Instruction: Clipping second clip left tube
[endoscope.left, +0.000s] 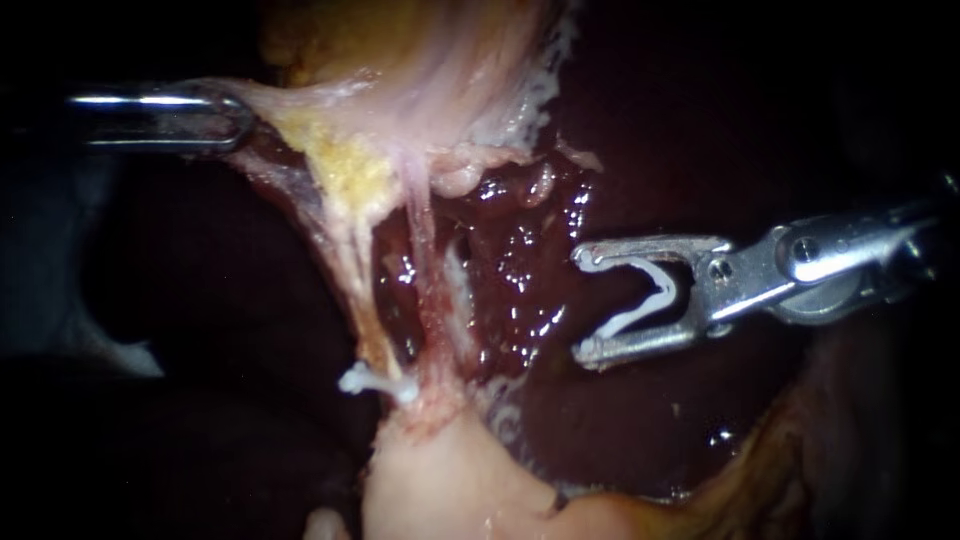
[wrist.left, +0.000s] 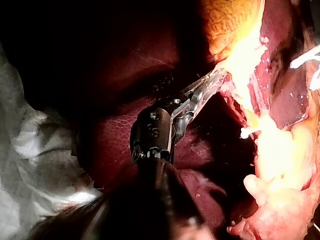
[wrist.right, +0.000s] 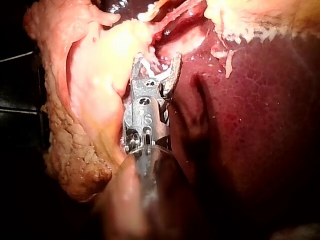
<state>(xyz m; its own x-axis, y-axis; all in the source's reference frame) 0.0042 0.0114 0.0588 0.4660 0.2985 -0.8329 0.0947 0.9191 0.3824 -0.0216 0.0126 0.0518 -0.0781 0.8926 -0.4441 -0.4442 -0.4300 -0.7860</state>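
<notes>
Right instrument (endoscope.left: 582, 303), jaws wide around a clip (endoscope.left: 668, 288), sits clear of the tube (endoscope.left: 424, 290); left instrument (endoscope.left: 238, 125) clamps tissue (endoscope.left: 300, 108).

No words, labels, brand names, numbers or signs stand on the clip (endoscope.left: 668, 288), the liver (endoscope.left: 520, 250) or the pale cloth (wrist.left: 30, 150).
</notes>
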